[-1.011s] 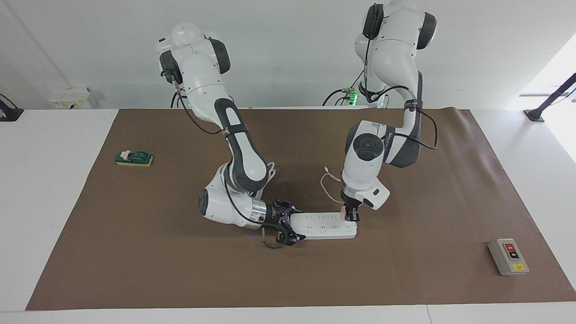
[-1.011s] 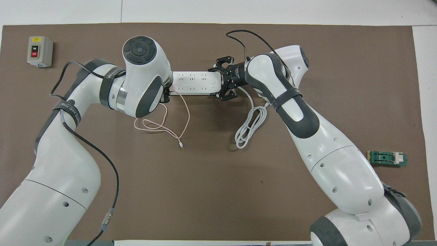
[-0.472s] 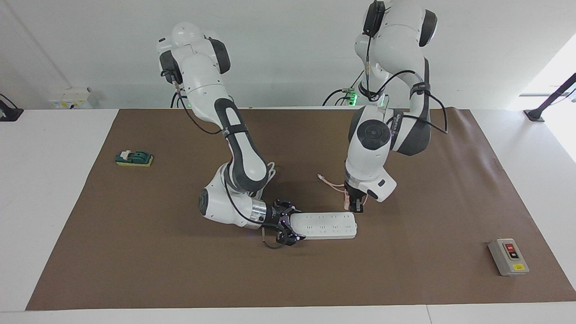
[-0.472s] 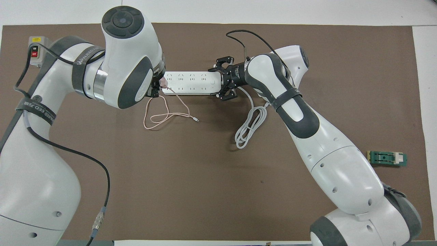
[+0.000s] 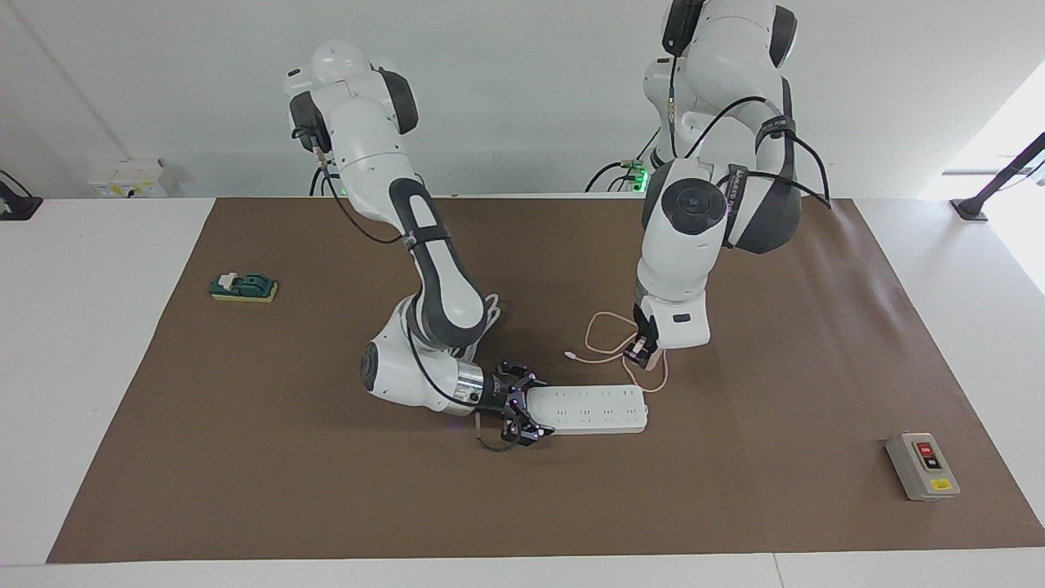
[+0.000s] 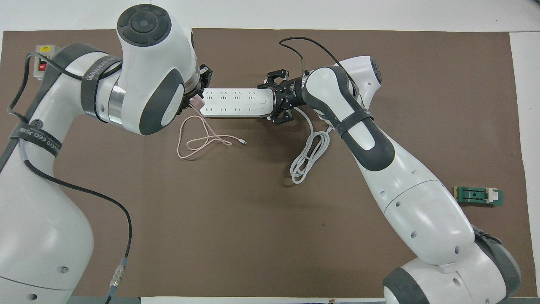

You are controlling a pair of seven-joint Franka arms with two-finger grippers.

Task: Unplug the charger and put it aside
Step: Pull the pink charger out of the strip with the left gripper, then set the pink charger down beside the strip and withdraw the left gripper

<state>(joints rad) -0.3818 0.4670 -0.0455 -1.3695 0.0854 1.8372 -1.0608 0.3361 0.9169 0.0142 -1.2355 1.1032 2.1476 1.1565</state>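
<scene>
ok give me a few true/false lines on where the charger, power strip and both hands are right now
1. The charger is plugged into the power strip. False: it is out of the strip, lifted above the table.
2. The left hand is shut on the charger. True.
3. The right hand is at the strip's end toward the right arm's end of the table. True.
4. The grey switch box sits on the power strip. False: it lies apart, toward the left arm's end of the table.
5. The pink cable trails onto the table. True.

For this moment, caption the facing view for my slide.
Left gripper lifts the unplugged charger above the power strip, which the right gripper steadies.
</scene>
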